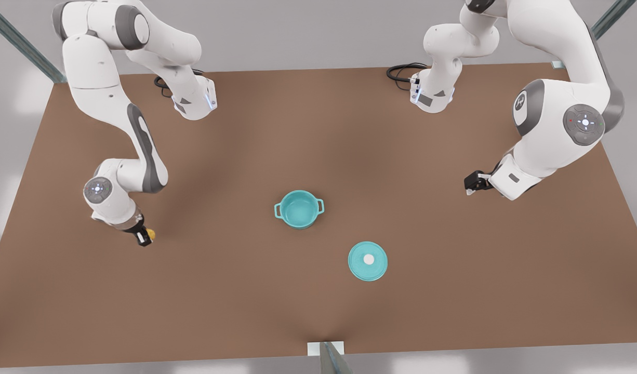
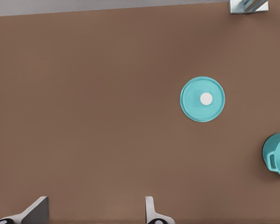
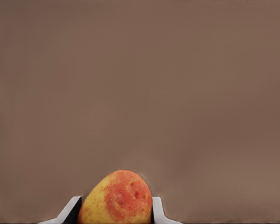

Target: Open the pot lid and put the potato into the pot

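Potato (image 3: 116,198) sits pinched between the two fingers of the right hand (image 1: 144,237), yellow-orange with a reddish patch, down low over the brown bench (image 1: 246,291) at the front view's left. In the front view only a sliver of yellow peeks out beside the dark fingertips there.

The pot (image 1: 299,209) stands uncovered near the middle of the bench, teal inside and out, its two loop handles sticking out to either side. The pot lid (image 1: 368,261) lies flat on the bench, knob up, apart from the pot and toward the front view's right and nearer the front edge. Potato and pot are well apart.

The left hand (image 1: 471,184) hangs above the bench at the front view's right, away from both pot and lid. Its fingers (image 2: 151,212) are spread wide with nothing but bare bench between them, and from its own wrist view the lid (image 2: 202,99) and an edge of the pot (image 2: 277,156) lie ahead.
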Tool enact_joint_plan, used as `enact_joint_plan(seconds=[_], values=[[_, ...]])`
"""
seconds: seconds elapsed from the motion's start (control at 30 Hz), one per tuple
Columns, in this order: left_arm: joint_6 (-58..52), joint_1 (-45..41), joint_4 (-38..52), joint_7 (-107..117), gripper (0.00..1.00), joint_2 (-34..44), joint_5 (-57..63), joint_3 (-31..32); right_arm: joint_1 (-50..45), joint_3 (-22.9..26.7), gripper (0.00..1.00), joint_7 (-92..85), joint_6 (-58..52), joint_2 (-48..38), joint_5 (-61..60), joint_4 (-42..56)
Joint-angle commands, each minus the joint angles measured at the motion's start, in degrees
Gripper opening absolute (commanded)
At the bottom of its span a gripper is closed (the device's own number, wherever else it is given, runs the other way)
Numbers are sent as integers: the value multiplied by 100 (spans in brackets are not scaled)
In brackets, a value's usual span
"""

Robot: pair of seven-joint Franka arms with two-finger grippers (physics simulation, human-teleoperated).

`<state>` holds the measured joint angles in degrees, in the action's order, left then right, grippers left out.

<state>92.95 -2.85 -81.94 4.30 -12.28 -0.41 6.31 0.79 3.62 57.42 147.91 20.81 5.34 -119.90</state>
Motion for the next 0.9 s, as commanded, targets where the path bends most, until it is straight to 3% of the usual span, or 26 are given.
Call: enact_joint_plan(seconds=[0.0,0.4,0.67,0.87], values=[[4,-5,3,-140,100,6,6,2,-272,-1,55,893,-667,-104,-7,115],[4,-32,3,-140,100,-2,15,11,-2056,-28,55,2325,-2407,-271,-552,1310],[4,-40,3,-140,100,-2,24,11,-3392,-19,55,3969,-3260,634,-657,2901],[4,-40,3,-140,100,6,15,11,-4113,-19,55,4567,-3172,1091,-798,3051]])
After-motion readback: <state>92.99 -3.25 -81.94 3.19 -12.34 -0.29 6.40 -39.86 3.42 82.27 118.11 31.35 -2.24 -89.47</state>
